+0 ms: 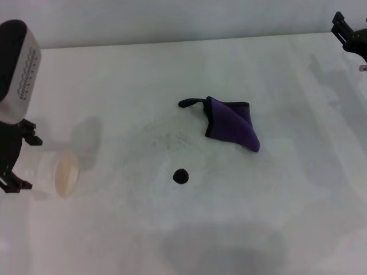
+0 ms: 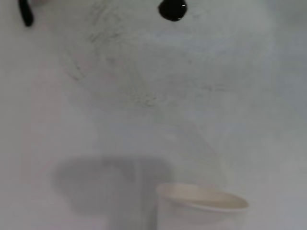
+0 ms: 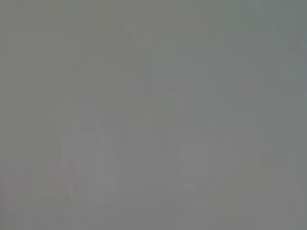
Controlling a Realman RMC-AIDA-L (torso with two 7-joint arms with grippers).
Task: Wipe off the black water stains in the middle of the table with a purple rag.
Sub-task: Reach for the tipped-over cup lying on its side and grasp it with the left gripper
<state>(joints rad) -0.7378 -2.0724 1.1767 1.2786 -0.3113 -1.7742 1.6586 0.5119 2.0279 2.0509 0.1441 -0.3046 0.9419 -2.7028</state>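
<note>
The black water stain (image 1: pixel 181 176) is a small round blot in the middle of the white table (image 1: pixel 298 206); it also shows in the left wrist view (image 2: pixel 172 9). The purple rag (image 1: pixel 232 123) lies folded just behind and to the right of the stain, with its black loop tail (image 2: pixel 26 12) pointing left. My left gripper (image 1: pixel 28 162) is at the table's left edge, open beside a white paper cup (image 1: pixel 57 173) lying on its side. My right gripper (image 1: pixel 351 34) hangs at the far right back corner, away from the rag.
Faint grey speckled smudges (image 1: pixel 163 137) lie between the rag and the cup, and show in the left wrist view (image 2: pixel 120 72). The cup's rim (image 2: pixel 204 199) shows in the left wrist view. The right wrist view shows only plain grey.
</note>
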